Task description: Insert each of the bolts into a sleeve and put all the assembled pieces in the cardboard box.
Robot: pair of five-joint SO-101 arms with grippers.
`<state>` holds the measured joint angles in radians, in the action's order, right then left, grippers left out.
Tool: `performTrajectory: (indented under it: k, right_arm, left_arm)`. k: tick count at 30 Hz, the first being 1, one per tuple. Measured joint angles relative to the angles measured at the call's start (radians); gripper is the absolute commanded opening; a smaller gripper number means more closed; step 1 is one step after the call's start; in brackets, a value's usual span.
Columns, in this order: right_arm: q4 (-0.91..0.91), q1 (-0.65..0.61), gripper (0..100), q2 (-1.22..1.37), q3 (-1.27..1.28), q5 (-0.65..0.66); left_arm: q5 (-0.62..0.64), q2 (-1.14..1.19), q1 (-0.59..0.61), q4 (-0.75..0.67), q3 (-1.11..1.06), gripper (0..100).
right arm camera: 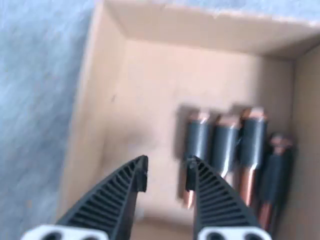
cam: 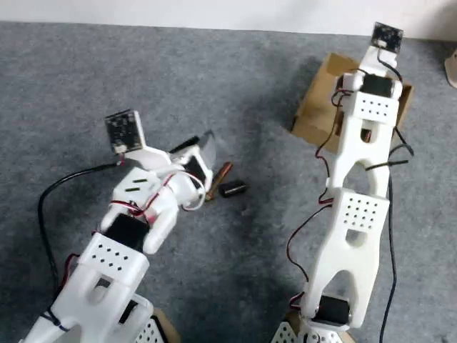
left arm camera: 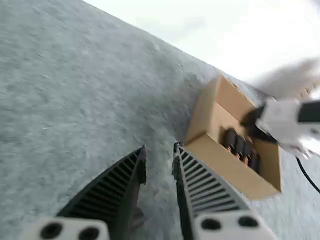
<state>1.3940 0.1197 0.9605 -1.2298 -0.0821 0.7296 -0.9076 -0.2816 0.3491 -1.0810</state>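
A copper bolt [cam: 220, 179] and a black sleeve [cam: 233, 189] are seen lying loose on the grey table [cam: 71, 86], just beside each other and just right of the left gripper [left arm camera: 159, 148]. Its jaws are slightly parted, with nothing gripped. Far right, the right gripper [right arm camera: 167, 161] is held over the cardboard box [right arm camera: 85, 110], released and empty. Four assembled pieces [right arm camera: 225, 142] are laid side by side inside, beneath the right gripper.

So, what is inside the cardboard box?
Four assembled pieces lie side by side on the floor of the cardboard box, dark with copper ends. The open right gripper hangs above and covers part of two of them.
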Motion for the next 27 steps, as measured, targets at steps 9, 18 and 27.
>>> performTrajectory:
  k: [9, 18, 27]
  right_arm:
    - [0.324, -0.106, 11.6, 0.000, -0.250, 0.104]
    - [0.353, -0.157, 11.6, -0.002, -0.301, 0.232]
    - [0.353, -0.196, 11.6, -0.002, -0.161, 0.350]
  left_arm:
    - [0.000, 0.000, 0.121, 0.227, 0.126, 10]
    - [0.000, 0.000, 0.308, 0.282, 0.020, 10]
    - [-0.054, 0.000, 0.410, 0.282, -0.100, 10]
